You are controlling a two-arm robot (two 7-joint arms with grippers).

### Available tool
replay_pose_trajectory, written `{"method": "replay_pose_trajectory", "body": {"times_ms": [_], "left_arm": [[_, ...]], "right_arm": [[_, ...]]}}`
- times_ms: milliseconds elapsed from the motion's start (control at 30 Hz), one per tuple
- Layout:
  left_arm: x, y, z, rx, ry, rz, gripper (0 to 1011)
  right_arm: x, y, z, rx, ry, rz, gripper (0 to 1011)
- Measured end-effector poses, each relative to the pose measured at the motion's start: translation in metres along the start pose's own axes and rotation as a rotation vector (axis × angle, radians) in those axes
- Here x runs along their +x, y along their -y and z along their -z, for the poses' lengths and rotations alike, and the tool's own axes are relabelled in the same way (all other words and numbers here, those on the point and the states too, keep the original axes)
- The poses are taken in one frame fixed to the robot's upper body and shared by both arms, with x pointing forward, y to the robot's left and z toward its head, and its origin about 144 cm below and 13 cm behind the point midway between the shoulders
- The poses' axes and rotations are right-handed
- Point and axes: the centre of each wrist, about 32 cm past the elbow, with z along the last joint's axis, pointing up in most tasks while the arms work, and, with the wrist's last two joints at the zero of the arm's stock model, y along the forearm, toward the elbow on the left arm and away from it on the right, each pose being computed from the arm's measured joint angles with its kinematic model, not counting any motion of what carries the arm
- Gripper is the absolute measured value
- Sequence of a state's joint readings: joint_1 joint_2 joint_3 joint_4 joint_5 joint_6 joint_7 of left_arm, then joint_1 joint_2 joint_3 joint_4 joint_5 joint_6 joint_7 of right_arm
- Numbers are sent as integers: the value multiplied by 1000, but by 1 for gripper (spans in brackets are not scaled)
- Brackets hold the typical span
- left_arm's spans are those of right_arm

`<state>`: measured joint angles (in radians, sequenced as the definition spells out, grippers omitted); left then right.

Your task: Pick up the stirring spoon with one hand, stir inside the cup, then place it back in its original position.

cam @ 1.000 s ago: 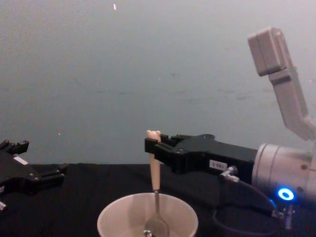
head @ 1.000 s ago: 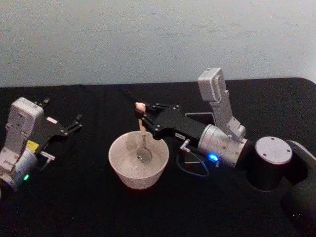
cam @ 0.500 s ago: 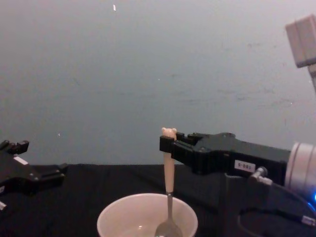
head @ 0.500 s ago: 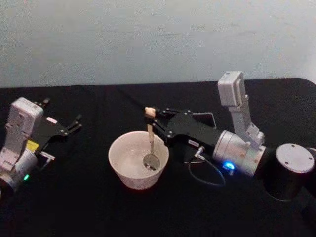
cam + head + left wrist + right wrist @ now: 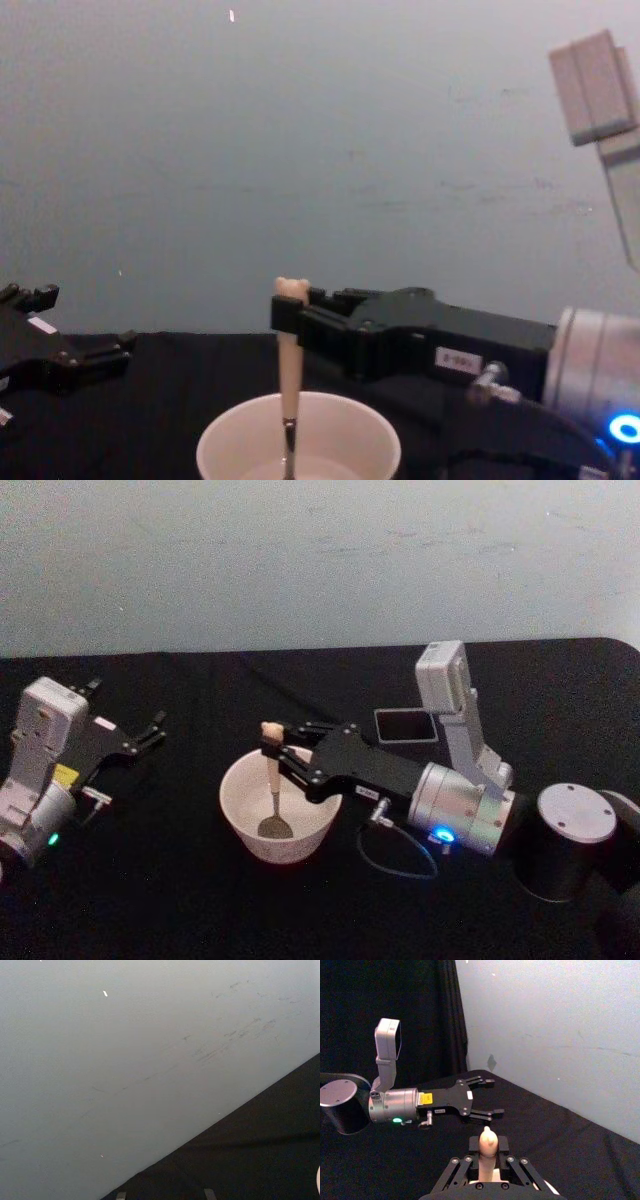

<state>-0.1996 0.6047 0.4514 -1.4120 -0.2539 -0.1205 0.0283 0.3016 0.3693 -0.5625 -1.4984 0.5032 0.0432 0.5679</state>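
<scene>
1. The right gripper (image 5: 276, 742) is closed on the stirring spoon (image 5: 271, 775). It pinches the cream handle just below the bear head, and its arm reaches in from 4 o'clock of the cup (image 5: 300, 848).
2. The spoon stands nearly upright in the cup (metal bowl down inside, toward the 6 o'clock wall).
3. The dark grey holder (image 5: 405, 723) stands apart from the cup, at its 2 o'clock.
4. The left gripper (image 5: 128, 704) is parked at the cup's 9 o'clock, fingers spread wide, holding nothing.
</scene>
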Motion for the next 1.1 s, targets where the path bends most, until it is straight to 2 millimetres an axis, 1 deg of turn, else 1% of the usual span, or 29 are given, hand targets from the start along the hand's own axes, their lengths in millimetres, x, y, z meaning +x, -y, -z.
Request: {"method": "replay_pose_trajectory", "body": {"times_ms": [300,400,633,900,1100], "left_arm": [[0,0,0,0,0,0,1001],[0,0,0,0,0,0,1001],[0,0,0,0,0,0,1001],[0,0,0,0,0,0,1002],[0,0,0,0,0,0,1001]], "right_arm": [[4,-19,3,1,-14,-1,213],[9,-27,3,1,-14,11,214],[22,-37,4,-4,-18,47,214],[38,-39,6,-3,-29,108,213],[45,-31,5,0,-30,147,213]]}}
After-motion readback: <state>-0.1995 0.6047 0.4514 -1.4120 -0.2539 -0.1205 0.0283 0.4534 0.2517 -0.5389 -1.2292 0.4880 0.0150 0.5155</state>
